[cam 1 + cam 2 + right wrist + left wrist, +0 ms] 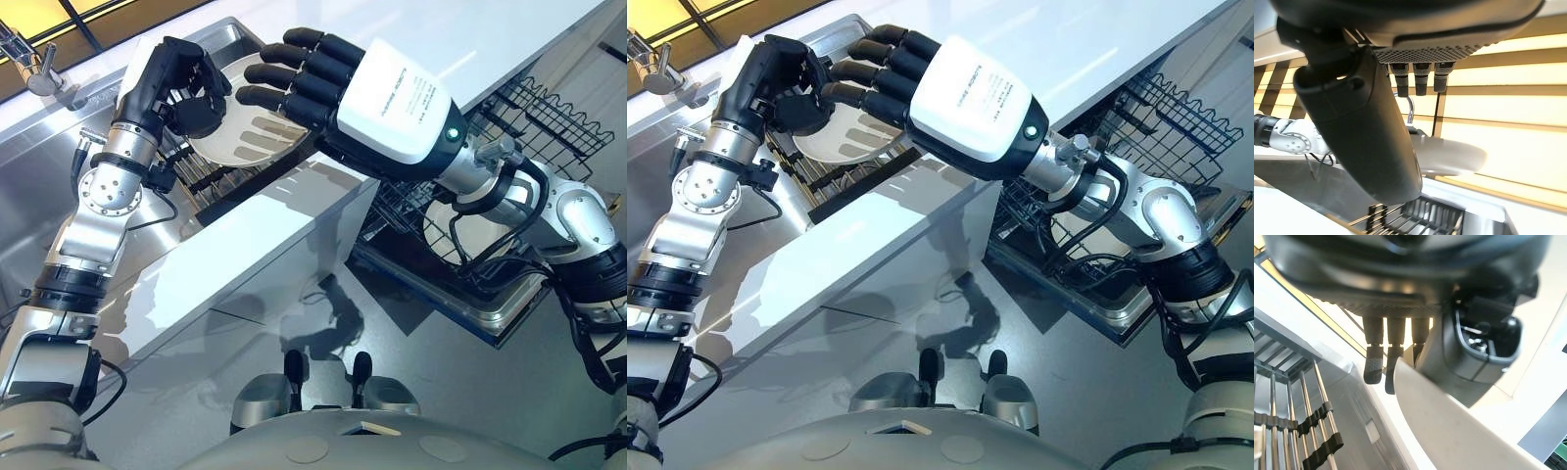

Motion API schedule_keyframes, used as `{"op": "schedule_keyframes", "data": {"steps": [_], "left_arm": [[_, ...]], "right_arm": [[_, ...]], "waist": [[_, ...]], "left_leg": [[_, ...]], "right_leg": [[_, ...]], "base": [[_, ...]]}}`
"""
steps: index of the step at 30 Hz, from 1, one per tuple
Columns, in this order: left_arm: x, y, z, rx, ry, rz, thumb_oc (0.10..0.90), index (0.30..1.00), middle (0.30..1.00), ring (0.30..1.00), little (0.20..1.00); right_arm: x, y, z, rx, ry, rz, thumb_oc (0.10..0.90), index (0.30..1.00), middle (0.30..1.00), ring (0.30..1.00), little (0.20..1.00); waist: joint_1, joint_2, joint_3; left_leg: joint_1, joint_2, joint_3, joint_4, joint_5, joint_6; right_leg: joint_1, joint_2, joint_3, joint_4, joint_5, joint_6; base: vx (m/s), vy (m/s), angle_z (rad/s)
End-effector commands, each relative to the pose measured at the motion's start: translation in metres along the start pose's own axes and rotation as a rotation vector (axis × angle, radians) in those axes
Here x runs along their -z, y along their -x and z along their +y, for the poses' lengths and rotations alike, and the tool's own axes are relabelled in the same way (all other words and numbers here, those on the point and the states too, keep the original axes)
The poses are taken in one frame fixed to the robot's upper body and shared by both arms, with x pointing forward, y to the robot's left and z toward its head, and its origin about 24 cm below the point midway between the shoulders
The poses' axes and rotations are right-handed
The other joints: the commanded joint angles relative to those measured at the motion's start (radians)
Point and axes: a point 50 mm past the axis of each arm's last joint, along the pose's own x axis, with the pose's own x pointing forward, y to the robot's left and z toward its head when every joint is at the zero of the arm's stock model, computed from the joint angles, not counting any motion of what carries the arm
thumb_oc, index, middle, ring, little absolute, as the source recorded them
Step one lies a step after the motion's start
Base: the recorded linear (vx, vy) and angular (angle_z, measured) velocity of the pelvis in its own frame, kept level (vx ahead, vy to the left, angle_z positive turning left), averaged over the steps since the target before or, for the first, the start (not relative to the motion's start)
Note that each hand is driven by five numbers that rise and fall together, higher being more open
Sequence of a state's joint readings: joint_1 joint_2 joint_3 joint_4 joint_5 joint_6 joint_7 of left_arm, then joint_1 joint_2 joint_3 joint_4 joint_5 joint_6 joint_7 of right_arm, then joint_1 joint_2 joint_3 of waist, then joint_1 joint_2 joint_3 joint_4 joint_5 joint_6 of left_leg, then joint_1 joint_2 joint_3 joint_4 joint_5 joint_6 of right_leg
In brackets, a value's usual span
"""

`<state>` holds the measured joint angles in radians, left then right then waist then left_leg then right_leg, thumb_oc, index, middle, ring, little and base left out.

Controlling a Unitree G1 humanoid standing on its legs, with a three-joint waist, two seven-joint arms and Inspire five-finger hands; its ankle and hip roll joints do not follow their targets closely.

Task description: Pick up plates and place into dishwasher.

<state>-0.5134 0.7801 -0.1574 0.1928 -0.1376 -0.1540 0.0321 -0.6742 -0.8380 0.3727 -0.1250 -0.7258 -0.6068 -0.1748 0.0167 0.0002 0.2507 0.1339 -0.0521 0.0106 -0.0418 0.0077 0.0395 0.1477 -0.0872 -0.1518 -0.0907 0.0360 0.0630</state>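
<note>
While the left hand (pixel 181 83) grips it by the rim, fingers and thumb curled round the edge, the round pale grey plate (pixel 250 122) hangs tilted above the dark ribbed drying rack (pixel 211 181) set in the stainless steel sink (pixel 39 166), its broad face turned up and toward the robot, its rim running from the left hand's fingers out toward the right hand (pixel 323 83). That right hand reaches across with its fingers nearly straight and a little spread, lying over the far edge of the plate; whether they touch it I cannot tell. To the right, below the white counter (pixel 255 245), the dishwasher's black wire rack (pixel 529 117) stands pulled out over the open door (pixel 470 313), with a second pale plate (pixel 460 230) upright in it. From the right eye, the same plate (pixel 847 137) shows mostly covered by the right hand (pixel 911 83), the left hand (pixel 774 83) clamped on its near-left rim. At the left wrist, the left hand's fingers (pixel 1374 369) hook over the plate's (pixel 1449 426) pale edge, which sweeps away as a long curve past the thumb. At the right wrist, the right hand's fingers (pixel 1420 81) hang straight, the plate (pixel 1449 156) seen edge-on just beyond them as a flat oval above the rack (pixel 1420 218).
</note>
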Motion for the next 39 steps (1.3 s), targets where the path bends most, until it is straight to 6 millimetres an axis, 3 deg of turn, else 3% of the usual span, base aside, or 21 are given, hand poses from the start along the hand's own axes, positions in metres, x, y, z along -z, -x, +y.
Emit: {"op": "schedule_keyframes", "data": {"steps": [1,11,12,14,16,17,22,28,37,38,39], "left_arm": [[-0.033,-0.023,0.007,-0.067,0.077,-0.161,0.1,0.3,0.3,0.3,0.2],[-0.038,-0.027,-0.011,0.026,0.231,-0.168,0.1,0.3,0.3,0.3,0.2],[-0.037,-0.027,-0.016,0.066,0.293,-0.157,0.1,0.3,0.3,0.3,0.2],[-0.036,-0.026,-0.029,0.144,0.399,-0.134,0.1,0.3,0.3,0.3,0.2],[-0.035,-0.025,-0.04,0.207,0.495,-0.114,0.1,0.3,0.3,0.3,0.2],[-0.035,-0.024,-0.045,0.231,0.533,-0.109,0.1,0.3,0.3,0.3,0.2],[-0.041,-0.019,-0.066,0.347,0.737,-0.124,0.1,0.3,0.3,0.3,0.2],[-0.049,-0.018,-0.075,0.404,0.813,-0.152,0.1,0.3,0.3,0.3,0.2],[-0.042,-0.017,-0.055,0.303,0.715,-0.139,0.1,0.3,0.3,0.3,0.2],[-0.041,-0.016,-0.051,0.275,0.698,-0.134,0.166,0.356,0.356,0.356,0.266],[-0.039,-0.016,-0.047,0.26,0.69,-0.134,0.8,0.9,0.9,0.9,0.9]], "right_arm": [[0.005,-0.018,-0.012,0.161,-0.125,0.033,0.8,0.9,0.9,0.9,0.9],[0.005,-0.028,-0.002,0.158,-0.193,0.078,0.8,0.9,0.9,0.9,0.9],[0.005,-0.028,0.0,0.165,-0.191,0.086,0.712,0.825,0.825,0.825,0.812],[0.005,-0.029,0.001,0.185,-0.199,0.102,0.405,0.561,0.561,0.561,0.505],[0.005,-0.03,0.002,0.208,-0.2,0.116,0.361,0.524,0.524,0.524,0.461],[0.006,-0.03,0.002,0.216,-0.202,0.121,0.1,0.3,0.3,0.3,0.2],[0.008,-0.029,0.007,0.228,-0.212,0.161,0.1,0.3,0.3,0.3,0.2],[0.009,-0.027,0.01,0.206,-0.203,0.178,0.1,0.3,0.3,0.3,0.2],[0.021,-0.011,0.012,0.095,-0.159,0.224,0.1,0.3,0.3,0.3,0.2],[0.023,-0.007,0.012,0.084,-0.144,0.232,0.1,0.3,0.3,0.3,0.2],[0.024,-0.005,0.011,0.083,-0.134,0.237,0.1,0.3,0.3,0.3,0.2]], "waist": [[0.012,0.02,-0.208],[0.017,0.023,-0.203],[0.018,0.023,-0.203],[0.019,0.024,-0.202],[0.019,0.026,-0.201],[0.019,0.027,-0.2],[0.017,0.033,-0.201],[0.016,0.035,-0.2],[0.011,0.038,-0.202],[0.012,0.038,-0.2],[0.012,0.038,-0.2]], "left_leg": [[-0.017,-0.022,-0.004,0.001,-0.08,-0.017],[-0.026,-0.019,-0.01,0.004,-0.069,-0.021],[-0.027,-0.019,-0.012,0.004,-0.069,-0.021],[-0.02,-0.018,-0.015,0.002,-0.074,-0.021],[-0.019,-0.019,-0.017,0.005,-0.075,-0.021],[-0.019,-0.02,-0.018,0.005,-0.074,-0.021],[-0.017,-0.02,-0.022,0.002,-0.073,-0.02],[-0.015,-0.022,-0.025,0.0,-0.072,-0.018],[-0.022,-0.022,-0.045,-0.01,-0.056,-0.013],[-0.021,-0.022,-0.048,-0.011,-0.054,-0.013],[-0.02,-0.022,-0.05,-0.012,-0.054,-0.012]], "right_leg": [[-0.035,0.099,-0.016,0.109,-0.165,-0.024],[-0.035,0.1,-0.022,0.099,-0.155,-0.028],[-0.035,0.099,-0.022,0.099,-0.155,-0.026],[-0.03,0.1,-0.021,0.098,-0.161,-0.026],[-0.028,0.1,-0.02,0.098,-0.16,-0.025],[-0.027,0.1,-0.02,0.098,-0.16,-0.025],[-0.026,0.1,-0.019,0.098,-0.159,-0.025],[-0.023,0.098,-0.023,0.097,-0.161,-0.025],[-0.036,0.104,-0.01,0.126,-0.171,-0.031],[-0.036,0.104,-0.01,0.129,-0.172,-0.032],[-0.035,0.104,-0.012,0.13,-0.173,-0.032]], "base": [[0.0,0.0,0.0],[-0.01,-0.001,0.01],[-0.03,-0.012,0.07],[0.03,-0.016,0.07],[0.02,-0.008,0.05],[0.01,-0.003,0.03],[0.0,0.0,0.0],[0.0,-0.002,0.02],[-0.01,0.002,0.07],[-0.01,-0.004,0.06],[0.0,-0.006,0.05]]}}
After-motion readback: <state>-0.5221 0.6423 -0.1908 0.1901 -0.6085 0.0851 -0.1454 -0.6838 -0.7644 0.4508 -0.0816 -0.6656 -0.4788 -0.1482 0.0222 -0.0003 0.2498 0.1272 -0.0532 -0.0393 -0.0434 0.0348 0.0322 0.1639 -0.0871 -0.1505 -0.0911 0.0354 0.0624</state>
